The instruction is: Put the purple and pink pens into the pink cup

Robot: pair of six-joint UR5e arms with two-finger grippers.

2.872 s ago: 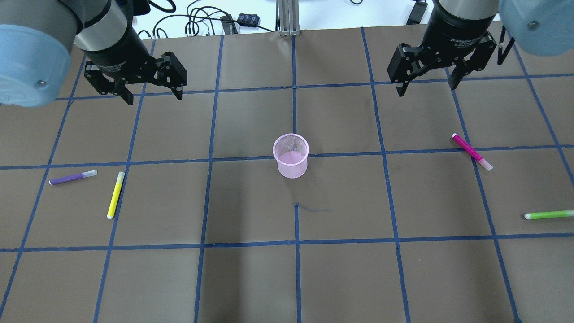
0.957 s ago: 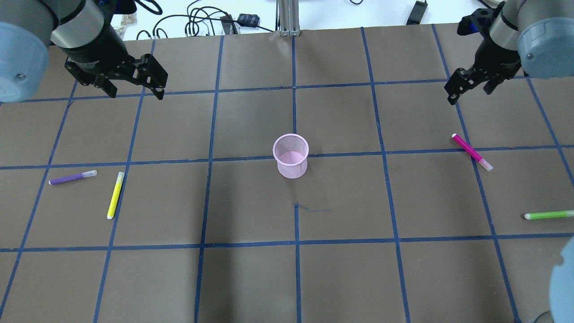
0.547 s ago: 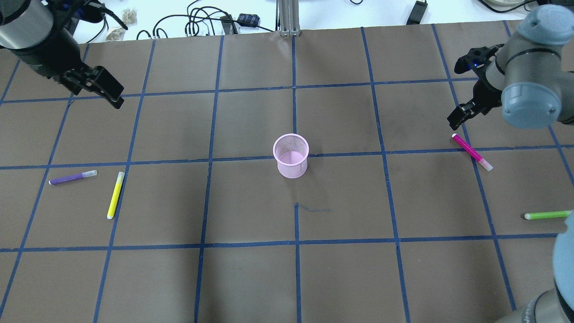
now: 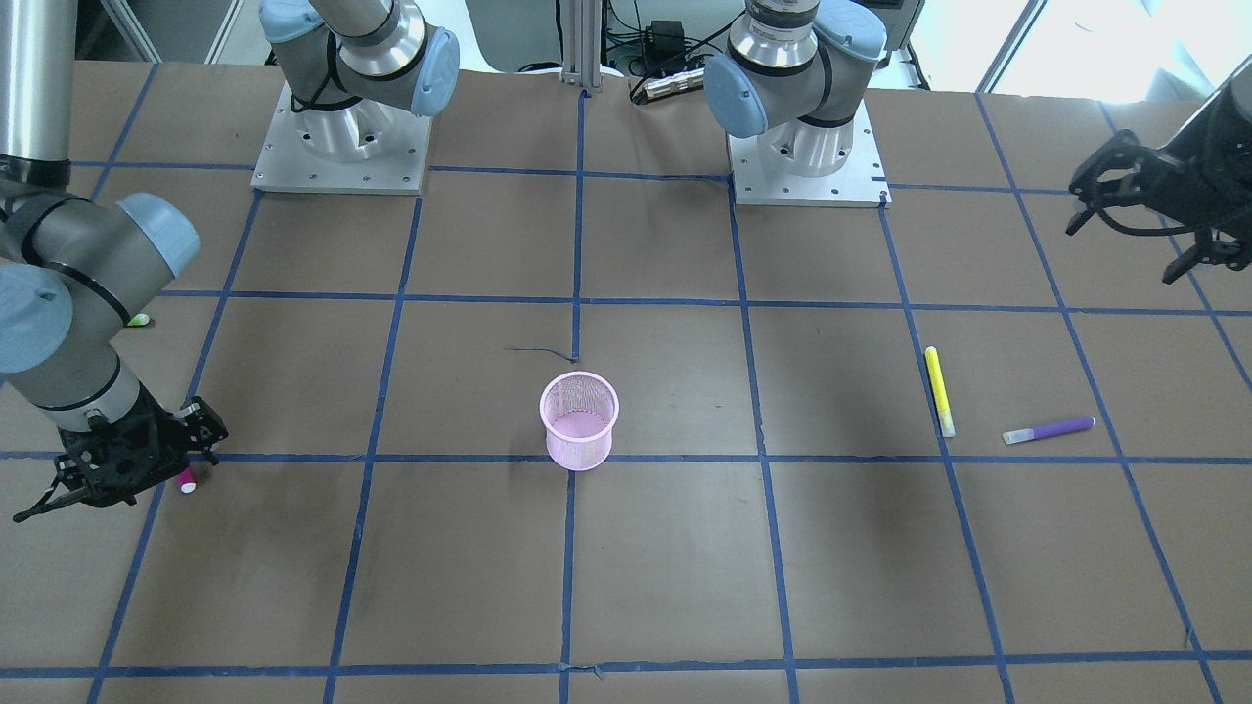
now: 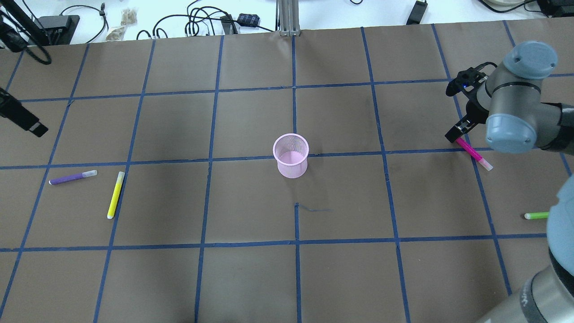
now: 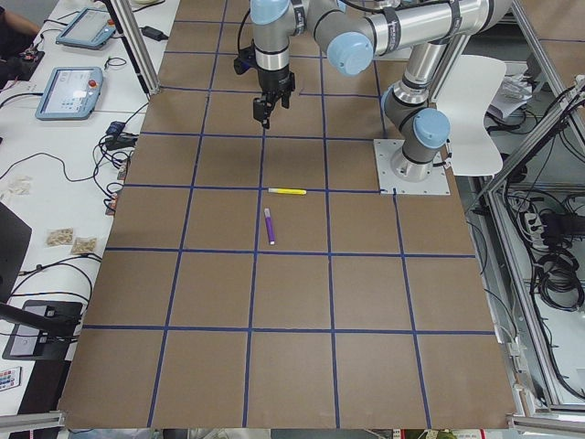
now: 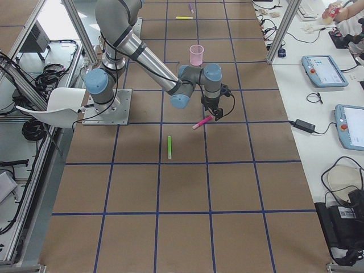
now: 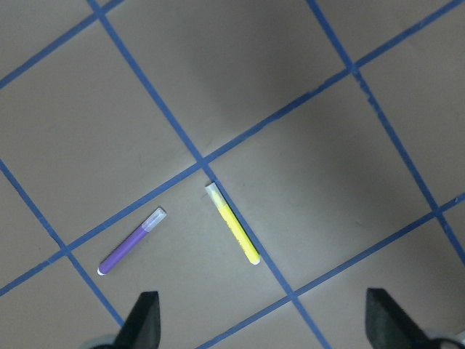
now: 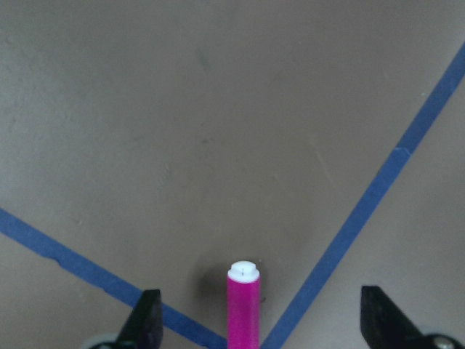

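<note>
The pink mesh cup (image 5: 290, 157) stands upright at the table's middle. The purple pen (image 5: 72, 177) lies flat at the left, also in the left wrist view (image 8: 132, 241). The pink pen (image 5: 473, 154) lies flat at the right. My right gripper (image 9: 261, 320) is open and low over the pink pen's (image 9: 243, 305) far end, one finger on each side, not touching. My left gripper (image 8: 265, 323) is open and empty, high above the table, beyond the purple pen; it shows at the right edge of the front view (image 4: 1125, 244).
A yellow pen (image 5: 115, 195) lies just right of the purple pen. A green pen (image 5: 536, 216) lies near the right edge, partly hidden by my right arm's elbow. Cables and boxes lie past the table's far edge.
Both arms swung outward. The right gripper came down to the pink pen's far end. The left gripper moved left to the view's edge. Pens and cup have not moved.
</note>
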